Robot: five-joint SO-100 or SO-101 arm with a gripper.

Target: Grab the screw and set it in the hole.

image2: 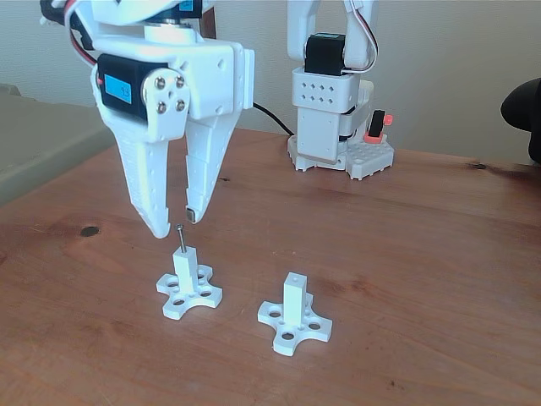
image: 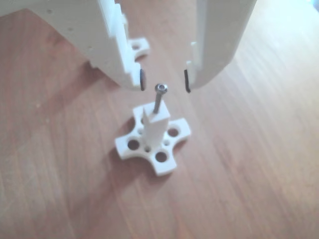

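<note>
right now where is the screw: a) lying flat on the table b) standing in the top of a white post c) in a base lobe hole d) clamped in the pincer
b: the screw stands upright in the post, with the open pincer apart from it.

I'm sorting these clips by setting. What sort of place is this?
Probably a home or hobby workbench rather than a factory: a wooden table against a plain wall, a small white robot arm with its claw open, and two white printed posts, one with a screw in it.
</note>
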